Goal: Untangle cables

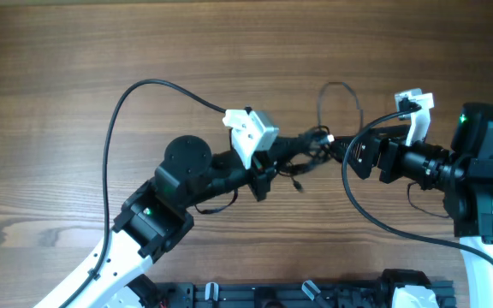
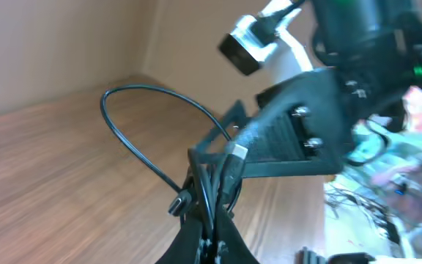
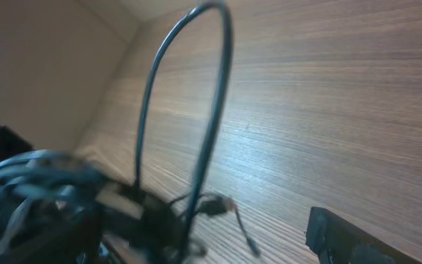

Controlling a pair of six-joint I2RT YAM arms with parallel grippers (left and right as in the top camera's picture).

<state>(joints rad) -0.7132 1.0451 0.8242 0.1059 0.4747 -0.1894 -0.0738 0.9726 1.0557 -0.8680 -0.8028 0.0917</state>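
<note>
The cables (image 1: 317, 144) are thin black wires knotted into a small bundle between my two grippers at mid-table. One thin loop (image 1: 341, 87) arches away from the bundle, and a small plug (image 1: 299, 184) hangs below it. My left gripper (image 1: 302, 152) is shut on the bundle; in the left wrist view its fingers (image 2: 211, 236) pinch the strands (image 2: 209, 183), with a plug (image 2: 178, 204) beside them. My right gripper (image 1: 342, 151) is right at the bundle with its fingers apart. In the right wrist view (image 3: 196, 235) the blurred bundle (image 3: 141, 211) lies near its left finger and the loop (image 3: 204, 110) rises above.
Thicker black arm cables curve over the wooden table (image 1: 75, 51), one at the left (image 1: 109, 137) and one at the right (image 1: 375, 218). A black rack (image 1: 298, 295) runs along the front edge. The left wrist camera crowds the centre.
</note>
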